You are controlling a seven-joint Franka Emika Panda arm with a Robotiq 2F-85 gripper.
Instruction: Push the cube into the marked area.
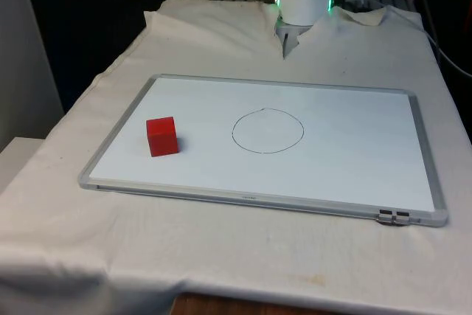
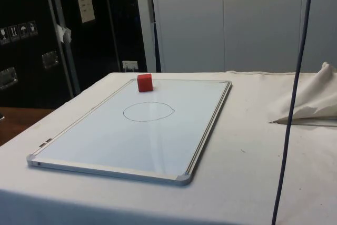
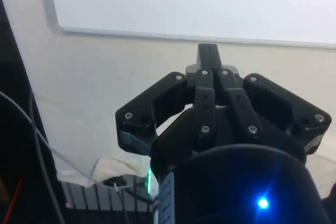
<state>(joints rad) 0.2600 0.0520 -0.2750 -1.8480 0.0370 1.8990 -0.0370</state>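
A white cloth point(image 1: 243, 256) covers the counter, wrinkled near its far end. In the side view, a dark cable point(image 2: 295, 93) hangs down before it.

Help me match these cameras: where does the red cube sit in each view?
Front view: red cube on the whiteboard, towards the front view's left of the drawn circle.
Side view: the cube at the board's far end, beyond the circle.
Wrist view: I cannot find the cube.
Shared landmark: the drawn circle.
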